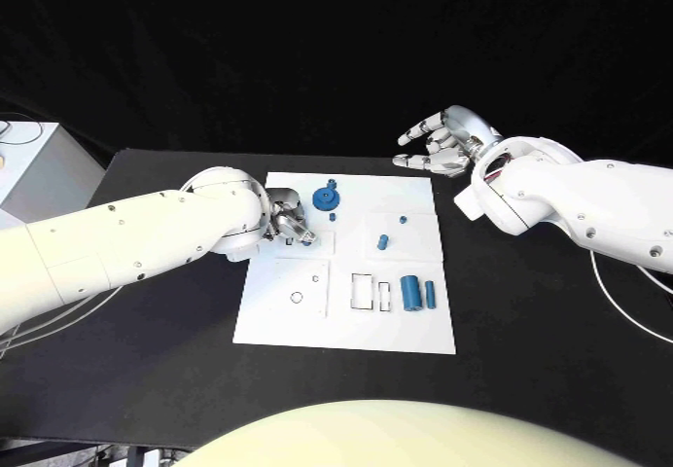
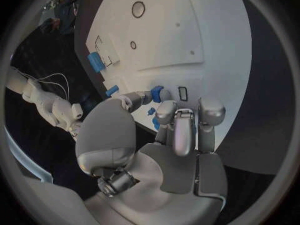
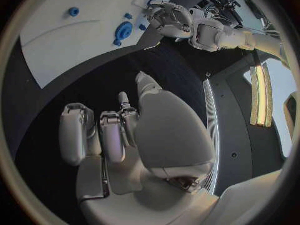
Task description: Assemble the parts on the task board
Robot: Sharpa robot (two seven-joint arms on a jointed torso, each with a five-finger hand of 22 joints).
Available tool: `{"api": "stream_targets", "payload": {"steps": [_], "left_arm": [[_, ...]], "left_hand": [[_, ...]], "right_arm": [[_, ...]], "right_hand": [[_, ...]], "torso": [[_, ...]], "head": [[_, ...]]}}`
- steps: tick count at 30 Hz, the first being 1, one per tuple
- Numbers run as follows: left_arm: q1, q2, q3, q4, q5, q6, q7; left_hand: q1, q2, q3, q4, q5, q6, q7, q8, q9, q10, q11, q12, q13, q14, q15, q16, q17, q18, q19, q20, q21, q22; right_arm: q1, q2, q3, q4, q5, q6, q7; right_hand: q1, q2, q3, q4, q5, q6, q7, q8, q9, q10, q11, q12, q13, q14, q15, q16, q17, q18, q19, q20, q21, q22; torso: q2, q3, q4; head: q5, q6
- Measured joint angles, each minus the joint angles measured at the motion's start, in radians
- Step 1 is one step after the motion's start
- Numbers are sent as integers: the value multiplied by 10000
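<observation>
Task board point(image 1: 281, 326) on tabletop point(image 1: 168, 370); left hand point(image 1: 291, 222) fingers curled beside blue gear point(image 1: 326, 199), grasp unclear; right hand point(image 1: 442, 142) fingers apart, empty.

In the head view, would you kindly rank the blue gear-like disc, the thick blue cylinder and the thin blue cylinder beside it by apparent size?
1. Thick blue cylinder, the largest.
2. Blue gear-like disc; close to the thick cylinder in extent, so this ranking is unsure.
3. Thin blue cylinder, clearly the smallest.

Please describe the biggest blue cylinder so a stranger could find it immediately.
Find the white rectangular task board on the black table. Near its right edge lie two blue cylinders beside rectangular slots. The thick blue cylinder is the fatter one, lying between the slots and the thin blue cylinder.
</observation>
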State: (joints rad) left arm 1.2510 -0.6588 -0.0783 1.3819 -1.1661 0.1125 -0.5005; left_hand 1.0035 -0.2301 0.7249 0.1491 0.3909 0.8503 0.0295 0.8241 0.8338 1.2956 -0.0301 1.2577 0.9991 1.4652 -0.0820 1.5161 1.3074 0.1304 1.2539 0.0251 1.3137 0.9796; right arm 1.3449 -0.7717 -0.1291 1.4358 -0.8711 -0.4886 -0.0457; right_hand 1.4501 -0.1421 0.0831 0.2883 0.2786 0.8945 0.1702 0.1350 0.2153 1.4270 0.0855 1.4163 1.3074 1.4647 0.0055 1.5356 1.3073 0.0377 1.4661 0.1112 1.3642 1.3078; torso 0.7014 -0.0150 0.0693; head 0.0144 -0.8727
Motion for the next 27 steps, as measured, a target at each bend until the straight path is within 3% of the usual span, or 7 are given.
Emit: {"api": "stream_targets", "payload": {"steps": [5,13,27], "left_arm": [[-3,-64,8,45,-15,-2,12],[-22,-166,0,135,-46,-4,19],[-37,-252,25,219,-71,-32,12]], "left_hand": [[0,0,-176,-139,0,114,4,-95,-4,0,0,0,0,0,0,0,0,0,0,0,-16,-35],[68,-60,-1597,539,-35,182,9,-193,67,-39,-39,0,-5,0,0,0,0,-1,0,0,-97,-141],[195,-76,-2581,1358,-205,216,43,-311,123,-39,-39,0,35,0,0,0,0,0,1,1,-137,-132]], "right_arm": [[0,-13,0,4,9,0,3],[0,-25,0,6,19,7,10],[-7,-30,0,1,28,8,18]], "right_hand": [[0,0,0,0,0,0,0,0,0,0,0,0,0,0,0,0,0,0,0,0,0,-1],[-39,-40,0,0,0,0,0,0,-9,0,0,0,7,0,0,0,0,0,0,0,0,-2],[-39,-40,0,0,0,0,0,0,-8,0,0,0,6,0,0,0,0,0,0,0,0,-4]], "torso": [[-5,-1,-1],[-6,-8,0],[-5,-8,5]], "head": [[-1,0],[-17,15],[-23,55]]}}
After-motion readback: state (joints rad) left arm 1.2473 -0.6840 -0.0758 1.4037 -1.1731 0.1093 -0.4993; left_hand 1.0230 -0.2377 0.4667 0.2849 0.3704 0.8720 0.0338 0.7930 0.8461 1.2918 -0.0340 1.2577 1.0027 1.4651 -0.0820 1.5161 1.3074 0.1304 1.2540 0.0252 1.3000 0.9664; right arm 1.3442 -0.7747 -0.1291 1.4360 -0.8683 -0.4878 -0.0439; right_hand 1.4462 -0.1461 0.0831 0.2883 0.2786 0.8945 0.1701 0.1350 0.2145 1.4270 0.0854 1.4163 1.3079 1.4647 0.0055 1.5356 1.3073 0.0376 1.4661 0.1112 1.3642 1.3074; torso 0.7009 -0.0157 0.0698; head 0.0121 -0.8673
